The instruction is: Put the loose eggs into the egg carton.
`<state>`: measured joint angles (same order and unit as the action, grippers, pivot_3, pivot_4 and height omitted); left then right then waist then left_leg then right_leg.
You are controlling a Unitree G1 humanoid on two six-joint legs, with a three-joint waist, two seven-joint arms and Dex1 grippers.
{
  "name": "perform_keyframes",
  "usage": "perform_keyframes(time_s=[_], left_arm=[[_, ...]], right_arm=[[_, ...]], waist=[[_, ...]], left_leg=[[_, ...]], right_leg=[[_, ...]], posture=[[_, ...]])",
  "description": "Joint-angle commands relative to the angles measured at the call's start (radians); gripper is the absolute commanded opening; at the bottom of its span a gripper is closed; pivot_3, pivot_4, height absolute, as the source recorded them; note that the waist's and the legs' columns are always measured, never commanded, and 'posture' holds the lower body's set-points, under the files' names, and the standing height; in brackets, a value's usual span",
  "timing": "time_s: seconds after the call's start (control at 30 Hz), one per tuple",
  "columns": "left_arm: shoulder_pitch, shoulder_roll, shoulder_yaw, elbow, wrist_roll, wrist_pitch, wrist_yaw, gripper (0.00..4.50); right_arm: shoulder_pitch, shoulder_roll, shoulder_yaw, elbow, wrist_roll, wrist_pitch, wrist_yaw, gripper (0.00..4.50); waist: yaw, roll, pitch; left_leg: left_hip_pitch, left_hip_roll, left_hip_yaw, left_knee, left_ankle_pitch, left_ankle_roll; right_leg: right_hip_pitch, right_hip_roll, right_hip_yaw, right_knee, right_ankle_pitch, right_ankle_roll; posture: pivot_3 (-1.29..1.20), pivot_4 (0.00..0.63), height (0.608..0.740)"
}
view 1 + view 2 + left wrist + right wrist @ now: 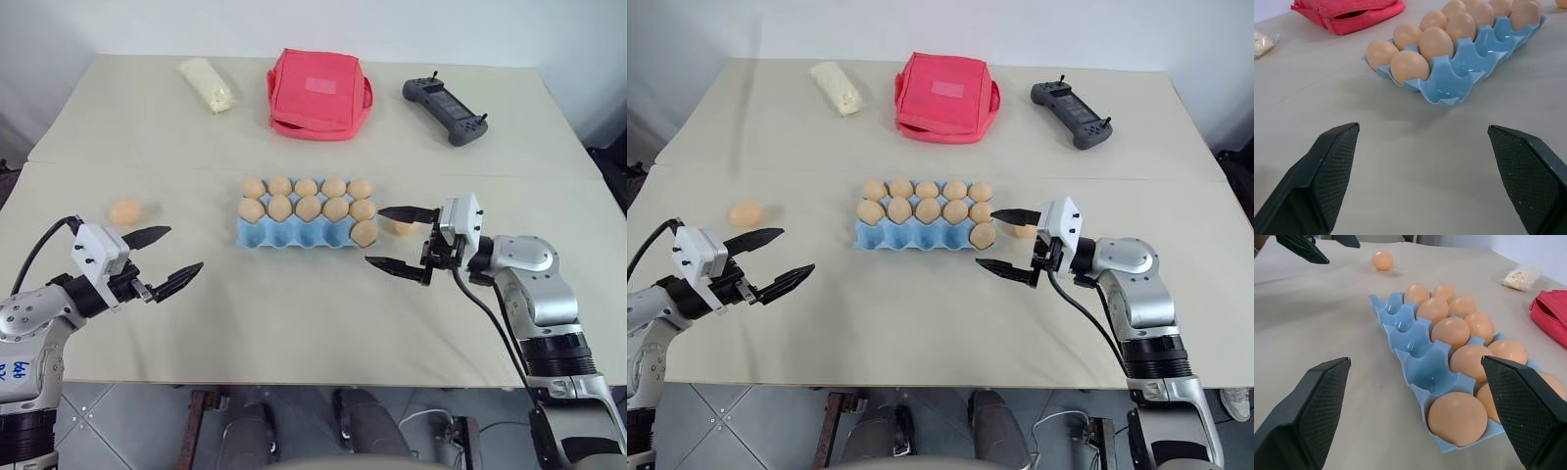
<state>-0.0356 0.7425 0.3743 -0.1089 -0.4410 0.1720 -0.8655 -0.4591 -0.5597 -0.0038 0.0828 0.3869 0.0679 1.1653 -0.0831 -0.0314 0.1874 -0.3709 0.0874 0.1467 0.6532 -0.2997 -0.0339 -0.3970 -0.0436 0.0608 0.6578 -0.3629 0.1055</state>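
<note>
On the counter (323, 323), the light blue egg carton (294, 235) sits mid-counter, partly filled. My left gripper (165, 260) and right gripper (400, 238) both hover spread wide, holding nothing. One loose egg (125, 211) lies near the left edge; another loose egg (405, 227) rests just right of the carton.

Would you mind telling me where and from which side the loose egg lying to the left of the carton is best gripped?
Probably from above, across its narrow middle. The egg lies on its side on the table, apart from the carton; the open left hand is nearest.
</note>
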Motion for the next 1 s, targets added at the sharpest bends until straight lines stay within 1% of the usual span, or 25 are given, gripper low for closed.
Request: perform_keyframes(time_s=[0.03, 0.13, 0.23, 0.33, 0.4, 0.5, 0.6, 0.67, 0.73, 0.8, 1.0], left_arm=[[0.004, 0.015, 0.022, -0.016, -0.005, -0.004, -0.005, 4.49], [-0.011, 0.001, 0.004, -0.030, -0.023, 0.016, -0.001, 4.49], [-0.033, -0.012, -0.036, -0.044, -0.027, 0.020, -0.017, 4.49], [-0.061, -0.036, -0.107, -0.062, -0.008, 0.015, -0.030, 4.49], [-0.072, -0.046, -0.132, -0.066, -0.005, 0.016, -0.033, 4.49], [-0.111, -0.083, -0.209, -0.054, 0.008, 0.009, -0.047, 4.49], [-0.147, -0.114, -0.262, -0.040, 0.019, 0.008, -0.052, 4.49], [-0.164, -0.126, -0.288, -0.032, 0.026, 0.006, -0.059, 4.49], [-0.186, -0.138, -0.324, -0.012, 0.037, -0.001, -0.079, 4.49], [-0.207, -0.143, -0.344, 0.013, 0.040, -0.008, -0.099, 4.49], [-0.262, -0.146, -0.368, 0.075, 0.049, -0.030, -0.144, 4.49]], right_arm=[[-0.015, 0.008, -0.004, -0.015, 0.005, -0.018, -0.007, 4.50], [-0.003, 0.008, -0.027, -0.029, 0.004, -0.020, -0.036, 4.50], [0.038, -0.008, -0.087, -0.064, 0.018, -0.008, -0.096, 4.50], [0.137, -0.028, -0.180, -0.127, 0.021, 0.000, -0.181, 4.50], [0.181, -0.035, -0.210, -0.159, 0.020, 0.004, -0.216, 4.50], [0.305, -0.034, -0.305, -0.240, 0.020, 0.012, -0.304, 4.50], [0.423, -0.032, -0.392, -0.302, 0.026, 0.000, -0.352, 4.50], [0.490, -0.030, -0.437, -0.331, 0.034, 0.000, -0.372, 4.50], [0.598, -0.021, -0.510, -0.349, 0.042, -0.016, -0.375, 4.50], [0.675, -0.008, -0.562, -0.356, 0.045, -0.040, -0.387, 4.50], [0.822, 0.036, -0.666, -0.342, 0.099, -0.088, -0.383, 4.50]], waist=[[0.000, 0.000, 0.000], [0.000, 0.000, 0.000], [0.003, 0.000, 0.000], [0.014, 0.000, 0.000], [0.023, 0.000, 0.000], [0.027, 0.000, 0.000], [0.029, 0.000, 0.000], [0.029, 0.000, 0.000], [0.029, 0.000, 0.000], [0.030, 0.000, 0.000], [0.025, 0.001, 0.000]], left_leg=[[0.000, 0.000, 0.000, 0.000, 0.000, 0.000], [0.000, 0.000, 0.000, 0.000, 0.000, 0.000], [0.000, 0.000, 0.000, 0.000, 0.000, 0.000], [0.000, -0.002, 0.000, 0.000, 0.000, 0.000], [-0.001, -0.003, 0.000, 0.000, 0.000, 0.001], [0.000, -0.004, 0.000, 0.000, -0.001, 0.001], [0.000, -0.005, 0.000, 0.001, 0.000, 0.001], [0.000, -0.005, 0.000, 0.001, 0.000, 0.001], [0.001, -0.005, 0.000, 0.002, 0.000, 0.001], [0.002, -0.006, 0.001, 0.002, 0.000, 0.001], [0.003, -0.006, 0.000, 0.003, 0.000, 0.002]], right_leg=[[0.000, 0.000, 0.000, 0.000, 0.000, 0.000], [0.000, 0.000, 0.000, 0.000, 0.000, 0.000], [0.000, 0.000, 0.000, 0.001, 0.000, 0.000], [0.000, 0.000, -0.001, 0.001, 0.000, 0.000], [0.000, 0.000, -0.001, 0.000, 0.000, 0.000], [0.000, 0.001, 0.000, 0.000, 0.000, 0.001], [0.001, 0.002, 0.000, 0.000, 0.000, 0.000], [0.001, 0.003, 0.000, 0.000, 0.000, 0.000], [0.002, 0.003, 0.001, 0.000, 0.000, 0.000], [0.004, 0.003, 0.000, -0.001, 0.000, 0.001], [0.005, 0.004, 0.002, -0.001, 0.001, 0.000]], posture=[[0.00, 0.150, 0.740], [0.00, 0.150, 0.740], [0.00, 0.150, 0.740], [0.00, 0.150, 0.740], [0.00, 0.150, 0.740], [0.00, 0.150, 0.740], [0.00, 0.150, 0.740], [0.00, 0.150, 0.740], [0.00, 0.150, 0.740], [0.00, 0.150, 0.740], [0.00, 0.150, 0.740]])
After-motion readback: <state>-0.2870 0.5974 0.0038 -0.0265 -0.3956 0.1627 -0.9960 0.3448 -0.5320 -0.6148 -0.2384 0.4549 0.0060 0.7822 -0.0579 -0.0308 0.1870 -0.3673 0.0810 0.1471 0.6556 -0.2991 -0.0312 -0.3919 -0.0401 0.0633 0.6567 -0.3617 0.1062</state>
